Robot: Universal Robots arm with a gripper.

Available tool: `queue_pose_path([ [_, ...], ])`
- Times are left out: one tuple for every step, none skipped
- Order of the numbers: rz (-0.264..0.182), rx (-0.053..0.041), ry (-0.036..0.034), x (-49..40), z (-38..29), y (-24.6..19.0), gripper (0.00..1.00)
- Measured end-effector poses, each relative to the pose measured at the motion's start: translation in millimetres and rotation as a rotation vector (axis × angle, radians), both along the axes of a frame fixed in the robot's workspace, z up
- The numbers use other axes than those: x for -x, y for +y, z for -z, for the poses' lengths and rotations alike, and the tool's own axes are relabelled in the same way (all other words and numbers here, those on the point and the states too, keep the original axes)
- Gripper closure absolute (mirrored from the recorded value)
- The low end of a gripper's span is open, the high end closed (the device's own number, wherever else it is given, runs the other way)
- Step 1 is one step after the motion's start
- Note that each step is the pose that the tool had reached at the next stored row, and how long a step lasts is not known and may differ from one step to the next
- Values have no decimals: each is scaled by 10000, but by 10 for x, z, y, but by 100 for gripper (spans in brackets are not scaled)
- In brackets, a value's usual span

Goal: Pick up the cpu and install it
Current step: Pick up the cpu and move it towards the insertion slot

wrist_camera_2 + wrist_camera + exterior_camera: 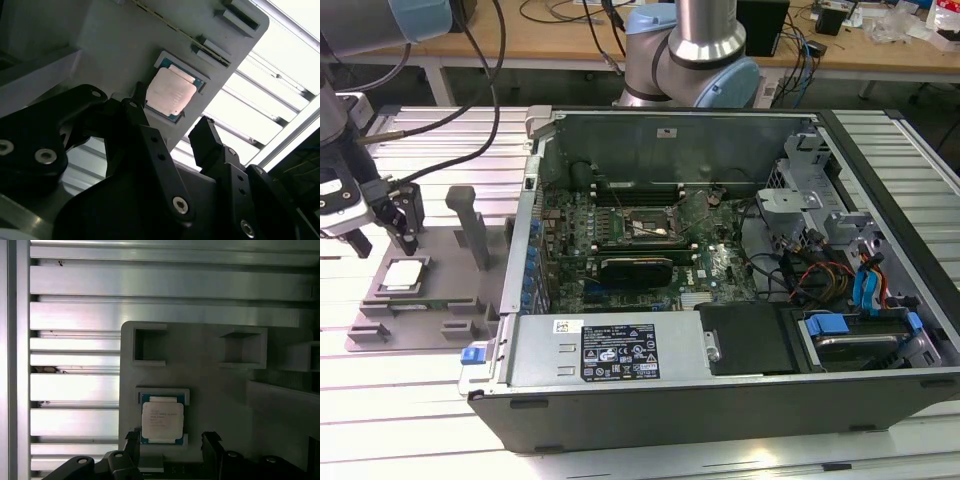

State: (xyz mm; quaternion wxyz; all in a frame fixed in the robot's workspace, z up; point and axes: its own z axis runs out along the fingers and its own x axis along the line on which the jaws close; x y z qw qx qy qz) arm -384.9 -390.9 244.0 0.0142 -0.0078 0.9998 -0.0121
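Note:
The cpu (403, 275), a flat square chip with a silver top, lies in a recess of the grey plastic tray (425, 322) at the exterior view's left. My gripper (382, 240) hangs just above it, open and holding nothing. In both wrist views the cpu (171, 93) (162, 420) sits in its green-edged pocket just beyond the black fingertips (138, 107) (133, 440), which stand apart on either side of it. The gripper (170, 117) (171, 440) is not touching the chip.
An open computer case (720, 380) fills the middle and right of the exterior view, with the motherboard socket (645, 226) inside. Upright grey posts (470, 225) rise from the tray beside the gripper. Slatted aluminium table (75, 385) lies around the tray (220, 400).

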Motion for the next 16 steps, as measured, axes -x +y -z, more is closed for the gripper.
queue_pose_path([
  [0,0,0,0,12,0,38],
  [0,0,0,0,17,0,38],
  [0,0,0,0,20,0,38],
  [0,0,0,0,29,0,38],
  [-1,0,0,0,32,0,38],
  [0,-1,-1,0,36,0,38],
  [0,-1,-1,0,40,0,38],
  [0,0,0,0,43,0,38],
  [0,0,0,0,50,0,38],
  [0,0,1,0,57,0,38],
  [0,0,-1,0,67,0,38],
  [0,0,-1,0,73,0,38],
  [0,-1,-1,0,78,0,38],
  [0,0,0,0,86,0,38],
  [0,0,0,0,92,0,38],
  [0,0,0,0,98,0,38],
])
